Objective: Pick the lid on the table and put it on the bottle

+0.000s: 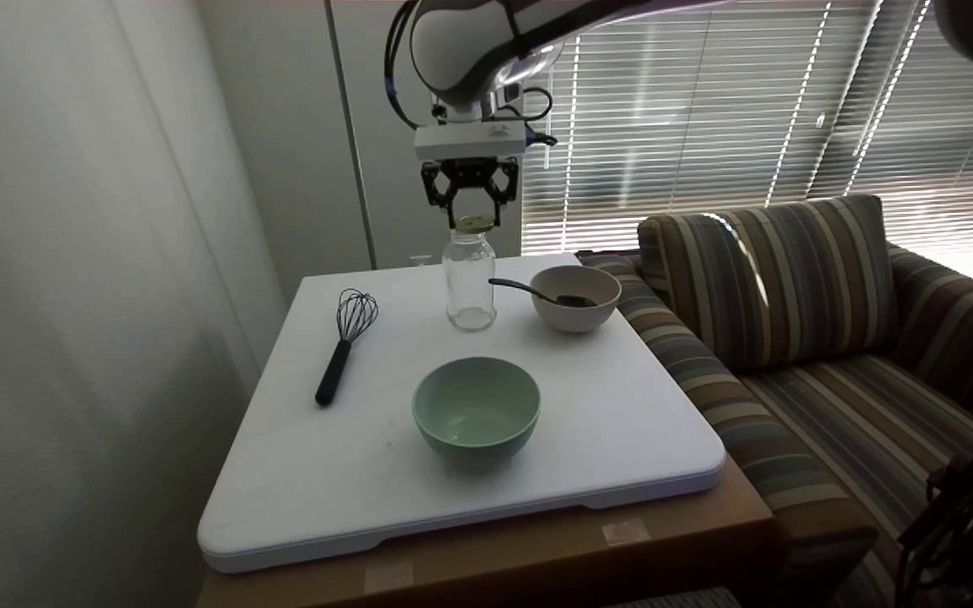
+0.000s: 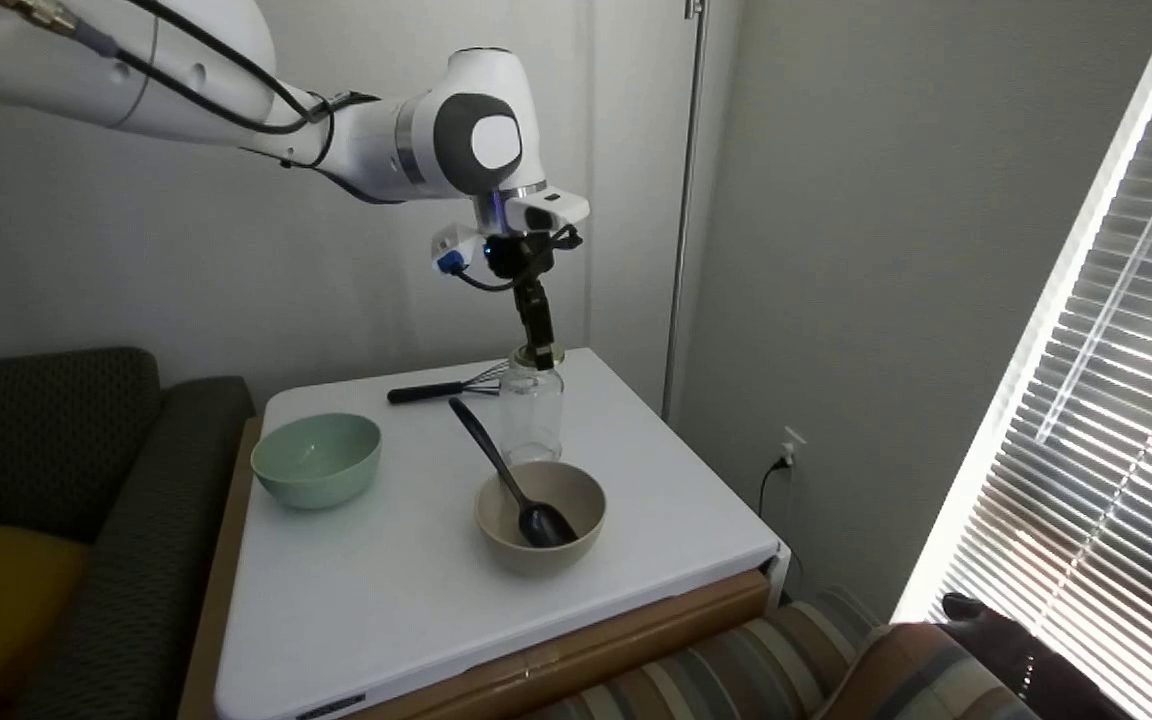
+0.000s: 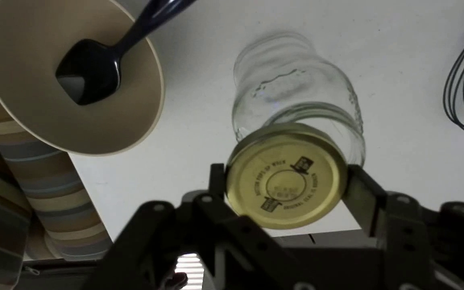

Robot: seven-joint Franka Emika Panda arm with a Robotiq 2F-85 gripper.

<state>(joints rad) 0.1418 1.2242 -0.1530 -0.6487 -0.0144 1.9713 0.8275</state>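
Your black two-fingered hand (image 1: 475, 223) grips a round, yellowish metal lid (image 3: 286, 177) by opposite sides of its rim, at the mouth of a clear glass, jar-like bottle (image 1: 470, 283). Expect a light, stiff, slick lid; the rim likely offers your best purchase.

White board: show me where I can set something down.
Free on the board: between green bowl, beige bowl and the striped chair's side; between green bowl, whisk and the corner its handle points toward. Crowded: the jar, with gripper holding lid at its mouth, beige bowl and spoon alongside.
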